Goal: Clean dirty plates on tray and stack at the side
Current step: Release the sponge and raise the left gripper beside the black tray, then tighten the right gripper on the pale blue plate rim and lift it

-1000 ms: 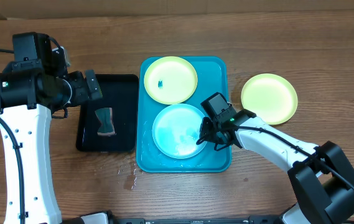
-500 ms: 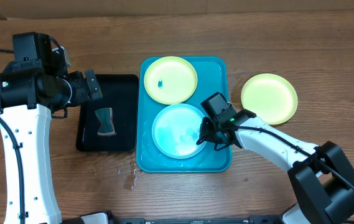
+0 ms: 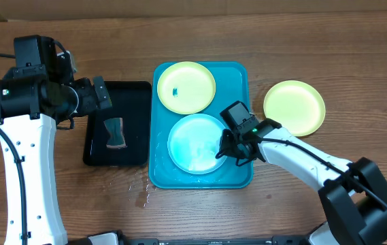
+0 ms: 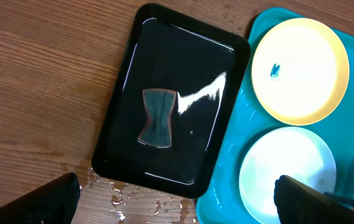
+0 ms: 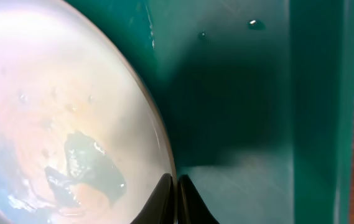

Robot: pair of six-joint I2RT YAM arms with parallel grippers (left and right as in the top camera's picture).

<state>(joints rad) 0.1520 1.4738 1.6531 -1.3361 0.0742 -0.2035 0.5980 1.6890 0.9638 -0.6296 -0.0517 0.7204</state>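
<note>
On tray [image 3: 237, 82], right fingers [image 5: 192, 208] pinch cyan plate [image 3: 193, 143] rim; left fingers [image 4: 307, 199] wide, empty.

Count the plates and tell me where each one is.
3: yellow-green plate on the tray, far end; cyan plate there, near end; second yellow-green plate on the table beside it.

Cyan tray [image 3: 237, 75] holds a smudged yellow-green plate [image 3: 186, 86] far, pale cyan plate [image 3: 195, 143] near; clean yellow-green plate [image 3: 294, 107] lies to its right
</note>
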